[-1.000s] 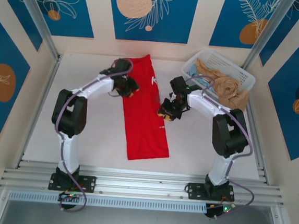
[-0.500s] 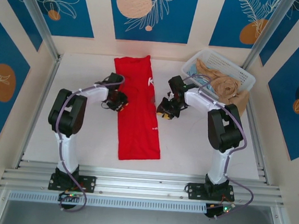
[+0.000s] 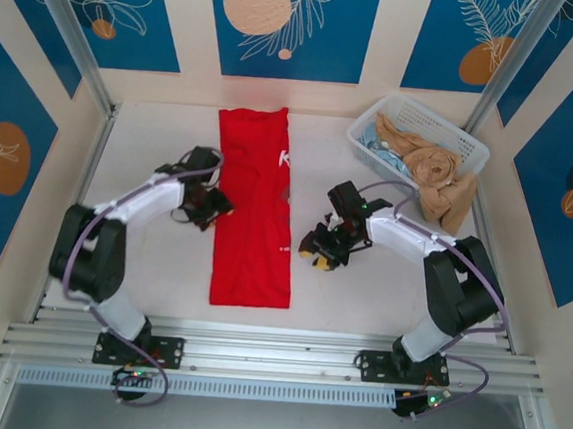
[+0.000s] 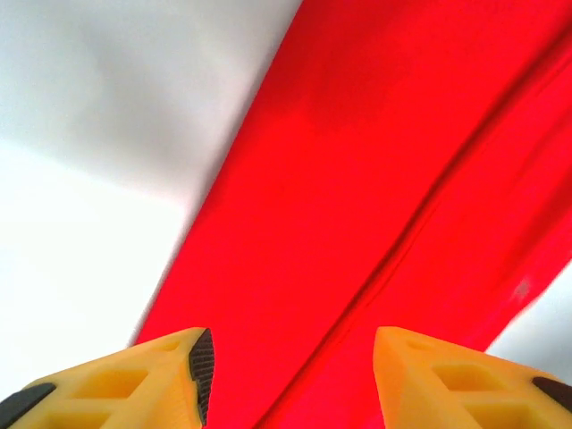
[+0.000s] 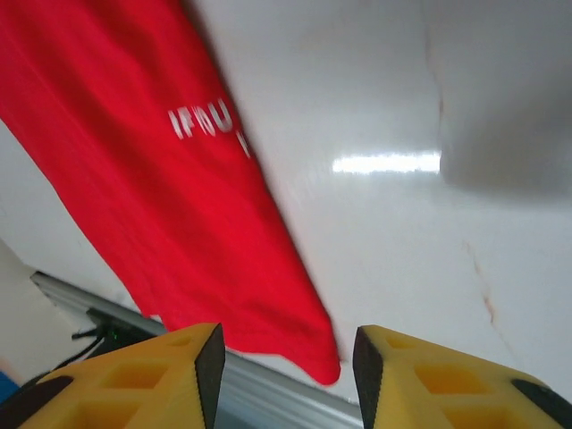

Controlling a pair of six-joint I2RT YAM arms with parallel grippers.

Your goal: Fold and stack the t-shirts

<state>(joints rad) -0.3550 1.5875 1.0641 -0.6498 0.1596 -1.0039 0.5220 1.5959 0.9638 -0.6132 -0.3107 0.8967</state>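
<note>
The red t-shirt (image 3: 255,212), folded into a narrow strip, lies mid-worktop (image 3: 359,301), its long axis running from the far wall toward the near rail. Bare worktop flanks both long edges. The left jaws stand spread and empty over its left edge. The right jaws are spread and empty over bare surface just beside its right edge. The white lettering (image 5: 204,121) is too blurred to read.

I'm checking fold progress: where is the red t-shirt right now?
In the top view the red t-shirt lies flat as a long folded strip, left of centre on the table, between the left end effector and the right end effector.
</note>
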